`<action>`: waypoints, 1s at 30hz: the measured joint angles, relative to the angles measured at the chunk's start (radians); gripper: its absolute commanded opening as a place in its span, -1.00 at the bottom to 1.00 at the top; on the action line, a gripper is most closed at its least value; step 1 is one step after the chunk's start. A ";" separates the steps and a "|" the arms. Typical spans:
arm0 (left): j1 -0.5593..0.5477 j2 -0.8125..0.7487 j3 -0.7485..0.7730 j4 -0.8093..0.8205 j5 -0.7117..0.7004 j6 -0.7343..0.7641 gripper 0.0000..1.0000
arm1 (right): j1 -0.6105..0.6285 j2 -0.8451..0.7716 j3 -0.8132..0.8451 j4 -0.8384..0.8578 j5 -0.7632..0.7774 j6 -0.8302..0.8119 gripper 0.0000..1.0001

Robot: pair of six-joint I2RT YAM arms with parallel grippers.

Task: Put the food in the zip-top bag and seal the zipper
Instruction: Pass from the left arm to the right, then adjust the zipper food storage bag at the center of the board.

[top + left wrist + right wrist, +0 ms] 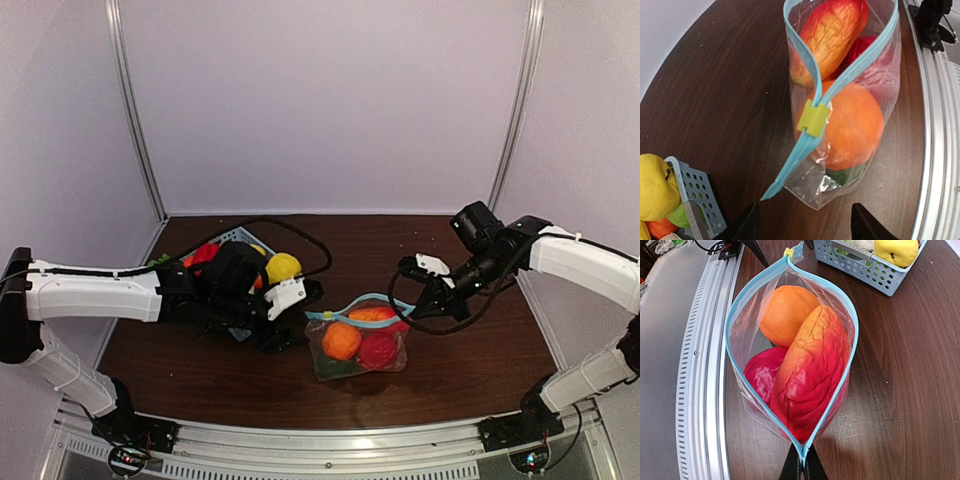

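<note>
**Sealing stage.** The bag (742, 340) is held upright between the two arms, near the basket (860, 267), with its mouth gaping. The right tool (801, 466) is clenched on one end of the zipper (790, 165) and pinches both lips of the strip together. The left tool (806, 222) is released, its fingers spread and grasping nothing. The opposite corner of the bag lies just ahead of it. The slider (813, 119), a yellow-green clip, sits near that corner. The strip is joined from the corner up to the slider and parted from there to the right tool.

**Contents of the bag:** an orange (852, 125), a long red-and-yellow fruit (810, 370), a red fruit (762, 375) and a green piece (845, 175) beneath the orange.

**Contents of the basket:** a yellow fruit (897, 250) with a green fruit (680, 216) beside it. Whether these are meant for the bag cannot be told.

**Next move, as judged:** the left tool takes the slider and draws it along the strip toward the right tool, which anchors the far end. The long fruit rises to the mouth and may need pressing down before the lips can meet.
</note>
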 measured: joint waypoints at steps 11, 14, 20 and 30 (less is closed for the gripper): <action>0.065 0.036 -0.023 0.212 0.258 -0.118 0.14 | 0.000 -0.015 0.000 -0.010 0.000 -0.012 -1.00; 0.073 0.064 -0.022 0.238 0.277 -0.137 0.13 | 0.000 -0.024 0.000 -0.010 0.000 -0.019 -1.00; 0.118 0.115 -0.018 0.257 0.260 -0.214 0.12 | 0.000 -0.030 0.000 -0.013 0.001 -0.027 -1.00; 0.145 0.130 -0.035 0.369 0.359 -0.257 -0.05 | 0.000 -0.031 0.000 -0.027 0.001 -0.041 -1.00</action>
